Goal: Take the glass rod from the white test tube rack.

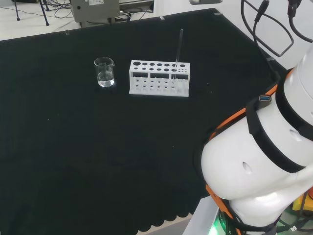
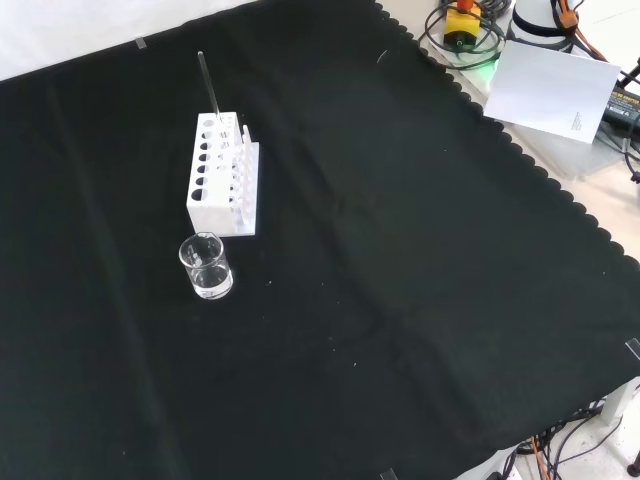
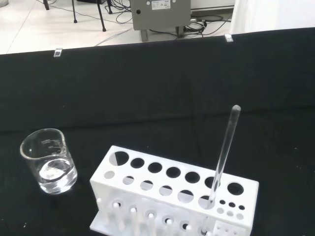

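Note:
A white test tube rack stands on the black cloth left of the arm's white links in the head view. A clear glass rod stands upright in a hole near the rack's right end there. In the front view the rack lies towards the upper left, and the rod rises from its far end. The wrist view has the rack close below, with the rod leaning slightly in a hole near one end.
A small clear glass beaker holding a little clear liquid stands just left of the rack in the head view, nearer than the rack in the front view. A grey box stands on the floor beyond the bench. A white sheet lies off the cloth.

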Motion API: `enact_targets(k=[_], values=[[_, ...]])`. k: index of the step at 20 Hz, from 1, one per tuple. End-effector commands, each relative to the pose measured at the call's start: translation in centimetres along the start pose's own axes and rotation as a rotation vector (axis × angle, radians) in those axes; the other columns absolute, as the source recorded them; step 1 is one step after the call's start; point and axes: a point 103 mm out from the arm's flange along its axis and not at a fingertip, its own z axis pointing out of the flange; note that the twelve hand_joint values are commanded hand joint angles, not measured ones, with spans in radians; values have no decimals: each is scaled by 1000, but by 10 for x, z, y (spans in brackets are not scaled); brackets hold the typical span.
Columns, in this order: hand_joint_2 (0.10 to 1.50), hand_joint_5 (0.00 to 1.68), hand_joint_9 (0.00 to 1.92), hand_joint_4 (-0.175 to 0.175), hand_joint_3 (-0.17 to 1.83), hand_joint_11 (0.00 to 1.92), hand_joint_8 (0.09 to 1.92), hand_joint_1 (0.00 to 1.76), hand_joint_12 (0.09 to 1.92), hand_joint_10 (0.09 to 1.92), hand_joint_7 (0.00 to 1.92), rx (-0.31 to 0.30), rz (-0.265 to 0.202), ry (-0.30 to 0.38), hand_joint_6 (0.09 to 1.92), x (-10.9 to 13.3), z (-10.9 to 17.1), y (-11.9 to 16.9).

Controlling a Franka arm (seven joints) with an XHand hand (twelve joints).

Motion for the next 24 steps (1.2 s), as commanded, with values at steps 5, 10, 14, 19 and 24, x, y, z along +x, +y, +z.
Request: enact_targets(k=[5, 10, 14, 19, 24], values=[[1016, 394, 804, -173, 412, 502, 1025, 531, 1367, 1034, 474, 36, 5, -5, 277, -35, 31, 37], [1023, 287, 866, -175, 413, 587, 1047, 531, 1349, 1083, 506, 46, 0, 0, 735, -42, 48, 50], [1024, 264, 893, -175, 418, 650, 1062, 531, 1349, 1111, 525, 72, -3, -3, 811, -48, 67, 59], [1026, 250, 927, -175, 423, 743, 1083, 531, 1344, 1145, 543, 98, 1, -5, 823, -55, 84, 66], [1026, 250, 952, -175, 427, 781, 1099, 532, 1343, 1173, 558, 113, 0, -12, 828, -57, 97, 70]])
